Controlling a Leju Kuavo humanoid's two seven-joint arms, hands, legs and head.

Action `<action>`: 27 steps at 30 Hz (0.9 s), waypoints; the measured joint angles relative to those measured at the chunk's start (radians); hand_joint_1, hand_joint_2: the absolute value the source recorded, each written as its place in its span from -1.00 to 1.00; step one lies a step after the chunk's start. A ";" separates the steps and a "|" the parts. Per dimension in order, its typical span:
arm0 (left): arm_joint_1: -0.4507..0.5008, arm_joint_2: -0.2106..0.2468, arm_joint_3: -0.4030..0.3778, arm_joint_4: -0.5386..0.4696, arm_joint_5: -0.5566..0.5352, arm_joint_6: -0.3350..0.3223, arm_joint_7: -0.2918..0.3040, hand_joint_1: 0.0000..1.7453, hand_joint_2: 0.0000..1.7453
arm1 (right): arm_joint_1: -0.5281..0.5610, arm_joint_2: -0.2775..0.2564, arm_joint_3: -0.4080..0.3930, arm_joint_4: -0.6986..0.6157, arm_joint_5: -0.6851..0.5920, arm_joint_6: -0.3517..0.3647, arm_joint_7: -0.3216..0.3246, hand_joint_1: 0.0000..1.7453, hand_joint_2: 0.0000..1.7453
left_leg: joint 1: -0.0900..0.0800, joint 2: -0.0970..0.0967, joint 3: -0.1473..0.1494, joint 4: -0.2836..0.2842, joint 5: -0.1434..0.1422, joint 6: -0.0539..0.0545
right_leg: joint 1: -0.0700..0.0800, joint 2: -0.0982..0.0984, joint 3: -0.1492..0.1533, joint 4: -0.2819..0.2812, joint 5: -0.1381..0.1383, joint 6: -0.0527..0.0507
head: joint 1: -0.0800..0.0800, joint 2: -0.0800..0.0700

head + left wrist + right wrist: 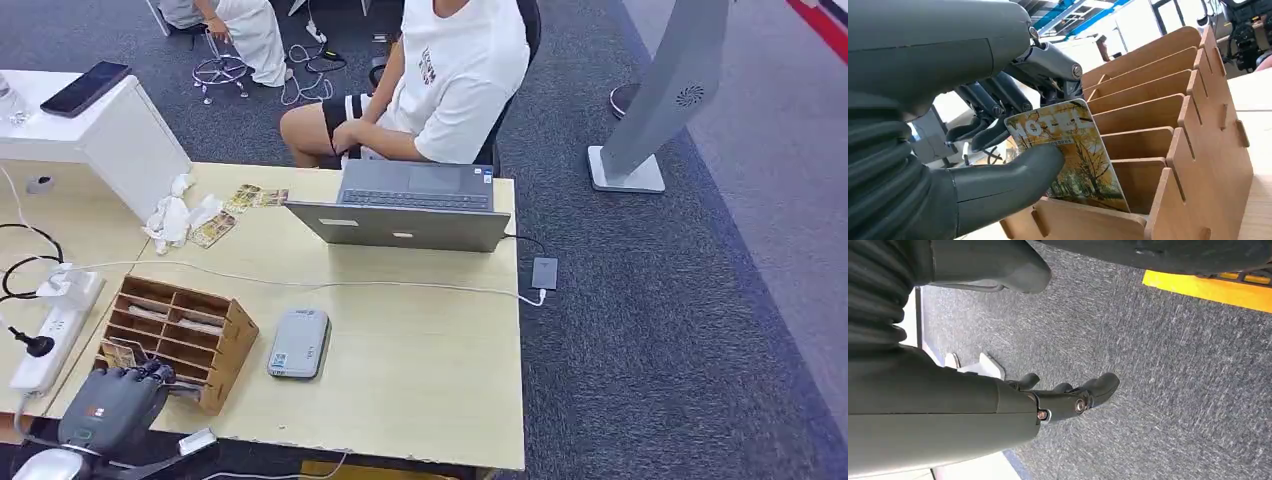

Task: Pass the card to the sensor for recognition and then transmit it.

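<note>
A wooden card rack (215, 340) stands at the near left of the pale table (420, 370). At its lowest slot my left hand (120, 400) pinches a hotel card (1078, 150) printed with yellow trees, thumb (1008, 170) on its face and fingers behind. The card's lower edge still sits inside the front slot of the rack (1168, 100). A flat grey sensor (300, 342) lies on the table just right of the rack. My right hand (1048, 400) hangs over grey carpet, fingers loosely apart, holding nothing.
A grey laptop (410, 205) stands at the far side, with a seated person (450, 80) behind it. A white cable (400, 286) crosses the table. A power strip (50, 335) lies at the left; loose cards (235, 205) and crumpled tissue (175, 215) lie beyond the rack.
</note>
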 joint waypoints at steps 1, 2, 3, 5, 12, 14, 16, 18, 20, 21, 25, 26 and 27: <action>0.000 0.000 0.000 0.000 0.000 0.003 0.000 1.00 1.00 | 0.000 0.000 0.000 0.000 0.001 0.000 0.000 -1.00 1.00 | 0.000 0.000 0.000 0.000 0.000 0.000 | 0.000 0.000 0.000 0.000 0.000 0.000 | 0.000 0.000; 0.001 0.000 0.000 0.000 -0.003 0.010 0.000 1.00 1.00 | 0.000 0.000 0.000 0.000 0.003 0.000 0.000 -1.00 1.00 | 0.000 0.000 0.000 0.000 0.000 0.000 | 0.000 0.000 0.000 0.000 0.000 0.000 | 0.000 0.000; 0.002 -0.001 0.000 0.000 -0.010 0.023 -0.001 1.00 1.00 | 0.000 0.000 0.000 0.000 0.005 0.000 -0.002 -1.00 1.00 | 0.000 0.000 0.000 0.000 0.000 0.000 | 0.000 0.000 0.000 0.000 0.000 0.000 | 0.000 0.000; 0.002 -0.005 0.000 -0.006 -0.032 0.061 -0.006 1.00 1.00 | 0.000 0.000 0.000 0.000 0.005 0.002 -0.003 -1.00 1.00 | 0.000 0.000 0.000 0.000 0.000 0.000 | 0.000 0.000 0.000 0.000 0.000 0.000 | 0.000 0.000; 0.018 -0.029 -0.011 -0.121 -0.185 0.247 0.010 1.00 1.00 | 0.004 0.000 -0.001 0.000 -0.009 -0.004 -0.013 -1.00 1.00 | 0.000 0.000 0.000 0.000 0.000 0.000 | 0.000 0.000 0.000 0.000 0.000 0.000 | 0.000 0.000; 0.031 -0.034 -0.024 -0.174 -0.274 0.313 0.052 1.00 1.00 | 0.005 0.003 -0.005 0.000 -0.017 -0.014 -0.013 -1.00 1.00 | 0.000 0.000 0.000 0.000 0.000 0.000 | 0.000 0.000 0.000 0.000 0.000 0.000 | 0.000 0.000; 0.047 -0.035 -0.055 -0.233 -0.338 0.392 0.100 1.00 1.00 | 0.006 0.006 -0.011 0.000 -0.025 -0.022 -0.013 -1.00 1.00 | 0.000 0.000 0.000 0.000 0.000 0.000 | 0.000 0.000 0.000 0.000 0.000 0.000 | 0.000 0.000; 0.057 -0.035 -0.091 -0.288 -0.341 0.460 0.119 1.00 1.00 | 0.007 0.008 -0.014 -0.001 -0.026 -0.026 -0.014 -1.00 1.00 | 0.000 0.000 0.000 0.000 0.000 0.000 | 0.000 0.000 0.000 0.000 0.000 0.000 | 0.000 0.000; 0.071 -0.039 -0.114 -0.335 -0.342 0.500 0.089 1.00 1.00 | 0.008 0.011 -0.021 -0.002 -0.028 -0.026 -0.016 -1.00 1.00 | 0.000 0.000 0.000 0.000 0.000 0.000 | 0.000 0.000 0.000 0.000 0.000 0.000 | 0.000 0.000; 0.077 -0.047 -0.122 -0.367 -0.342 0.509 0.060 1.00 1.00 | 0.008 0.013 -0.025 -0.002 -0.033 -0.026 -0.017 -1.00 1.00 | 0.000 0.000 0.000 0.000 0.000 0.000 | 0.000 0.000 0.000 0.000 0.000 0.000 | 0.000 0.000; 0.066 -0.088 -0.144 -0.457 -0.341 0.518 0.022 1.00 1.00 | 0.008 0.013 -0.038 -0.002 -0.032 -0.025 -0.018 -1.00 1.00 | 0.000 0.000 0.001 0.000 0.000 0.000 | 0.000 0.000 -0.001 0.000 0.000 0.000 | 0.000 0.000; 0.047 -0.090 -0.151 -0.460 -0.336 0.518 0.034 1.00 1.00 | 0.008 0.013 -0.039 -0.002 -0.023 -0.025 -0.018 -1.00 1.00 | 0.000 -0.001 0.001 0.000 0.000 0.000 | 0.000 -0.001 -0.002 0.000 0.000 0.000 | 0.000 0.000; 0.012 -0.093 -0.156 -0.456 -0.315 0.517 0.035 1.00 1.00 | 0.008 0.013 -0.038 -0.001 -0.008 -0.025 -0.018 -1.00 1.00 | 0.000 -0.002 0.001 0.000 0.000 0.000 | 0.000 -0.003 -0.002 0.000 0.000 0.000 | 0.000 0.000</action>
